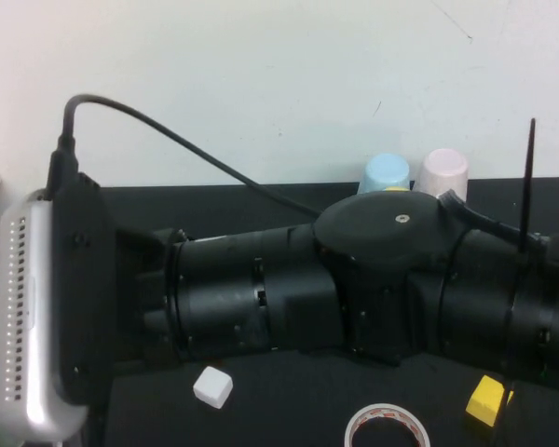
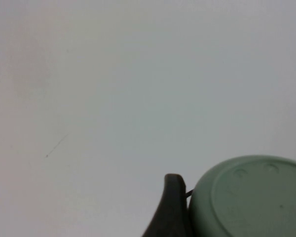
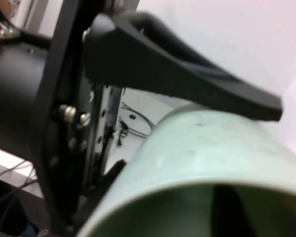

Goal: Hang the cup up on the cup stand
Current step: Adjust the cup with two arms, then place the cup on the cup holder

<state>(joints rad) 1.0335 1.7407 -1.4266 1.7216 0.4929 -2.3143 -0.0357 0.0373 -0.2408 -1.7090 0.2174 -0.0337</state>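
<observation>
Wrist views show us the cup (image 3: 207, 163) between both claws, left claw (image 2: 173, 207) touching it, right claw (image 3: 187, 84) alongside; neither grip can we confirm. We see no stand, so hanging remains.

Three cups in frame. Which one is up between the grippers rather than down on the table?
The mint-green cup: a left gripper finger touches its base, and the right gripper spans its rim. The light blue cup and pale pink cup sit inverted at the table's far edge.

Three cups are showing in all: one pale green cup (image 3: 212, 163), one light blue cup (image 1: 385, 173) and one pale pink cup (image 1: 444, 171). On the tabletop (image 1: 289, 400) are lying one white block (image 1: 212, 386), one yellow block (image 1: 485, 400) and one tape roll (image 1: 386, 426).
</observation>
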